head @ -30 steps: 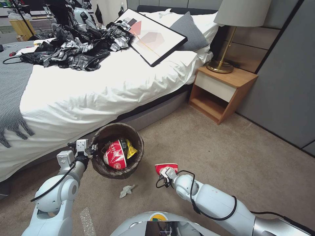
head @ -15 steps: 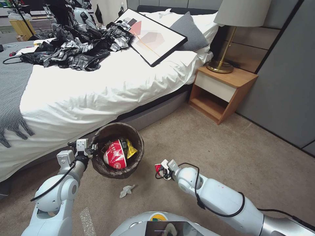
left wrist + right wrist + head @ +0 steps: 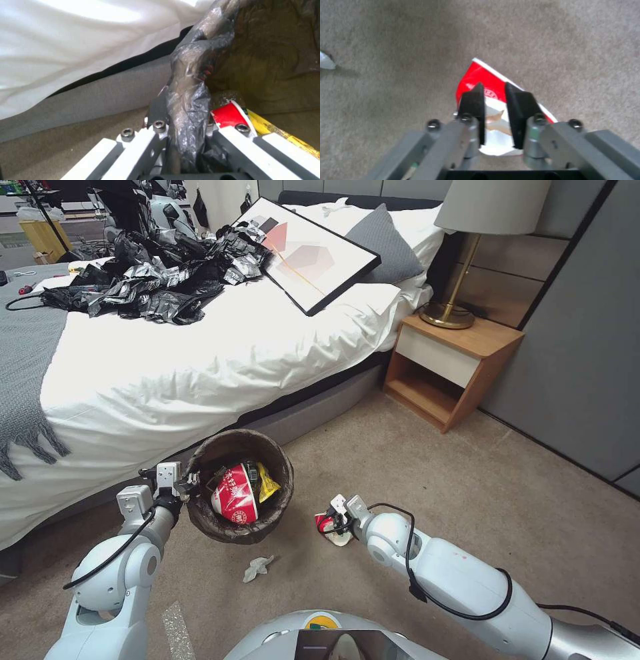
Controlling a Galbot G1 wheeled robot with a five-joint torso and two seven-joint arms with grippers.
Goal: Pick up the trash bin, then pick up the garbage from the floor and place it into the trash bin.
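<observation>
Head view, lower middle: my right gripper (image 3: 328, 525) opens above the crushed paper bowl (image 3: 486, 82); flimsy rim could slip. Left gripper (image 3: 189, 483) clamps the trash bin (image 3: 283, 493) rim.

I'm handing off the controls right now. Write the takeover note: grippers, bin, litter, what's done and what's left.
Left gripper: shut on the trash bin rim, bin held beside the bed.
Right gripper: opening above a crushed red-and-white paper bowl, low over the carpet right of the bin.
Done: bin picked up; it already holds a red bowl and a yellow wrapper.
Left: drop the bowl in; collect the white tissue wad in front of the bin.
</observation>
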